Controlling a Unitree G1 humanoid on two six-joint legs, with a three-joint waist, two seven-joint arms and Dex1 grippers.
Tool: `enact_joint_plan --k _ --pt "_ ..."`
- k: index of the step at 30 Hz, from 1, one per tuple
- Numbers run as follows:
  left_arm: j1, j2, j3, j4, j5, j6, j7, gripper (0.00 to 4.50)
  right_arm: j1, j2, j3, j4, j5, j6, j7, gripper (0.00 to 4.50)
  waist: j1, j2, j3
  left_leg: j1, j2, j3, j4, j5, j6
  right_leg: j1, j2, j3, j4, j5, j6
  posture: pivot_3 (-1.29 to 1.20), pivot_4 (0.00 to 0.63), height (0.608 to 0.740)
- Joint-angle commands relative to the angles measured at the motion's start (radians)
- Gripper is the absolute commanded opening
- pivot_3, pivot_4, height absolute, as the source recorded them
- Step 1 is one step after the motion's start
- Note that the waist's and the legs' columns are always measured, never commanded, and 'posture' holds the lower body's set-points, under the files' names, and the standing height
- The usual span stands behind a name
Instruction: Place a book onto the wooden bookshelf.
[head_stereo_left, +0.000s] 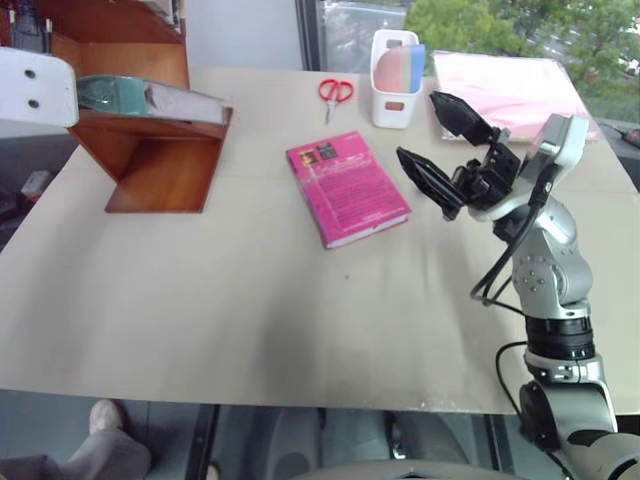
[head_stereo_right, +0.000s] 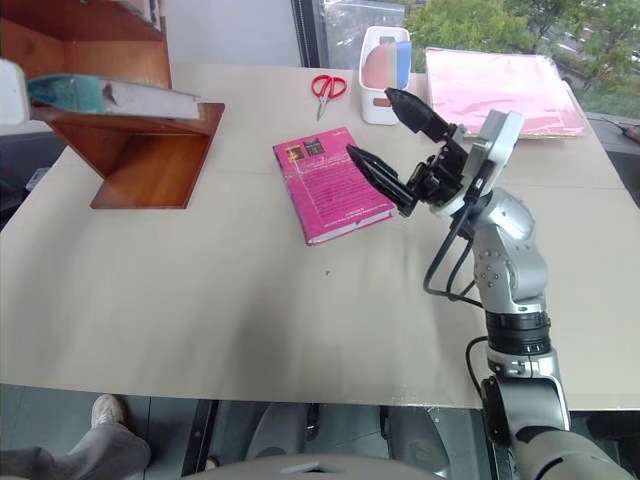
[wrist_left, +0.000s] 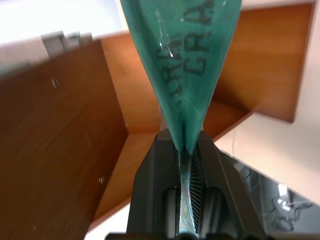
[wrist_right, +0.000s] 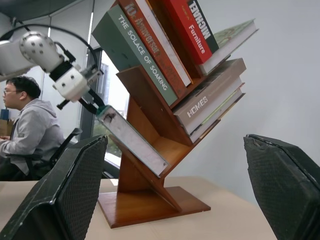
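Our left pincer (wrist_right: 94, 106) is clamped on one end of the book (wrist_right: 134, 139), its fingers (wrist_left: 210, 175) pressed against both teal covers. We hold the book out over the lowest slanted board of the bookshelf (head_stereo_left: 160, 165), with its white page edges showing. In the right wrist view the book lies along that board, though we cannot tell whether it rests on the wood or hangs just above it. Higher tiers of the bookshelf carry other leaning books (wrist_right: 165, 45).

Our right pincer (head_stereo_right: 385, 125) stands wide, gripping nothing, raised above the surface (head_stereo_left: 250, 310) well away from the bookshelf and pointing toward it. Between the bookshelf and this pincer a pink book (head_stereo_left: 345, 187) lies flat on the surface. Beyond the pink book, farther from us, red scissors (head_stereo_left: 335, 92) lie near a white holder (head_stereo_left: 395, 95), and a flat pink folder (head_stereo_left: 510, 90) sits on the side of the holder away from the bookshelf.

In the right wrist view a person (wrist_right: 27, 130) in a grey top sits to the left of the bookshelf.
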Motion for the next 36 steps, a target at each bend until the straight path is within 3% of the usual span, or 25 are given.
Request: enact_joint_plan --k 1,7,12,20,25,29,34,36 --pt "0.011 -0.004 -0.009 0.131 0.082 -0.067 0.082 0.02 -0.036 0.005 0.003 -0.009 -0.012 -0.025 0.004 4.50 -0.007 0.000 0.000 0.001 0.000 0.002 0.000 0.000 0.000 -0.001 0.000 0.002 0.003 0.000 0.000 0.00 0.150 0.740" --pt "-0.058 -0.092 -0.041 0.257 0.097 -0.147 0.123 0.02 -0.009 -0.043 0.046 -0.045 -0.052 0.005 0.046 4.50 -0.009 0.000 0.000 0.002 0.005 0.009 0.000 0.000 0.000 -0.009 0.005 0.008 0.012 -0.001 -0.001 0.00 0.150 0.740" --pt "-0.067 -0.093 -0.025 0.269 0.071 -0.147 0.097 0.02 0.056 -0.122 0.049 -0.101 -0.042 0.043 0.089 4.50 -0.005 0.000 0.000 0.002 0.005 0.011 0.000 0.000 0.000 -0.009 0.004 0.010 0.012 -0.001 -0.001 0.00 0.150 0.740" --pt "-0.033 -0.096 0.005 0.222 0.032 -0.104 0.076 0.02 0.029 -0.121 0.018 -0.097 0.000 0.069 0.076 4.50 -0.007 0.000 0.000 0.003 0.006 0.013 0.001 0.000 0.000 -0.009 0.005 0.013 0.013 -0.001 -0.001 0.00 0.150 0.740" --pt "0.022 -0.090 0.048 0.166 0.012 -0.058 0.111 2.03 0.007 -0.114 0.017 -0.078 0.008 0.069 0.080 4.50 -0.007 0.000 0.000 0.003 0.006 0.014 0.001 0.000 0.000 -0.010 0.005 0.013 0.013 -0.001 -0.001 0.00 0.150 0.740" --pt "0.166 -0.064 0.155 0.058 -0.078 -0.040 0.118 3.78 0.006 -0.122 0.016 -0.065 0.010 0.071 0.095 4.50 -0.005 0.000 -0.001 0.002 0.006 0.014 0.001 0.000 0.000 -0.010 0.004 0.013 0.013 0.000 -0.001 0.00 0.150 0.740" --pt "0.452 -0.128 0.535 -0.242 -0.275 0.161 0.049 3.78 0.015 -0.152 0.005 -0.057 0.023 0.094 0.118 4.50 -0.004 0.000 0.000 0.001 0.007 0.014 0.001 0.000 0.000 -0.011 0.003 0.012 0.012 0.000 -0.001 0.00 0.150 0.740" --pt "0.549 -0.157 0.629 -0.345 -0.266 0.202 0.037 3.78 0.015 -0.159 0.006 -0.050 0.023 0.099 0.126 4.50 -0.002 -0.001 -0.001 0.001 0.007 0.014 0.001 0.000 0.000 -0.011 0.003 0.011 0.012 0.000 -0.001 0.00 0.150 0.740"
